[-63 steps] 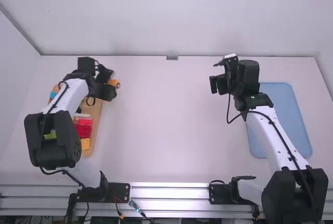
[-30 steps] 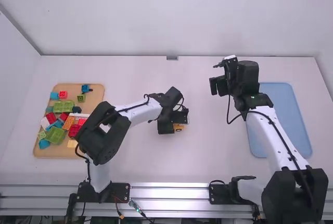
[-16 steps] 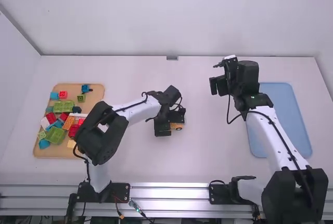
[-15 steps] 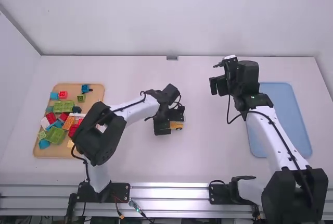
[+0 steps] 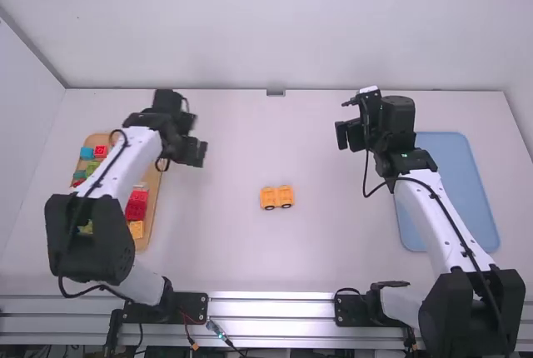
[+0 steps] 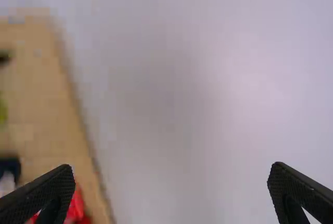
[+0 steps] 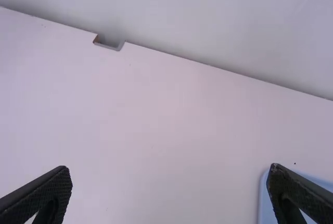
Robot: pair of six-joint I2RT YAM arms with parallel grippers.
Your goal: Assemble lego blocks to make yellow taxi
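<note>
1. Wheels (image 5: pixel 269 207) could let the yellow Lego chassis (image 5: pixel 276 197), midway between the worktop's (image 5: pixel 333 250) side edges, roll if blocks press down off-centre.
2. Its long axis parallels the near edge; which end is front, I can't tell.
3. Left gripper (image 6: pixel 173 174), right gripper (image 7: pixel 169 173): jaws wide, empty.

The left gripper (image 5: pixel 195 136) has its black fingers (image 6: pixel 44 193) spread wide, white table (image 6: pixel 192 104) between them; one finger partly covers a red block (image 6: pixel 77 206) on a tan board (image 6: pixel 47 104), where a dark piece (image 6: pixel 9 168), a whitish piece (image 6: pixel 7 185) and a green piece (image 6: pixel 2 112) sit, all blurred to my eye.
</note>
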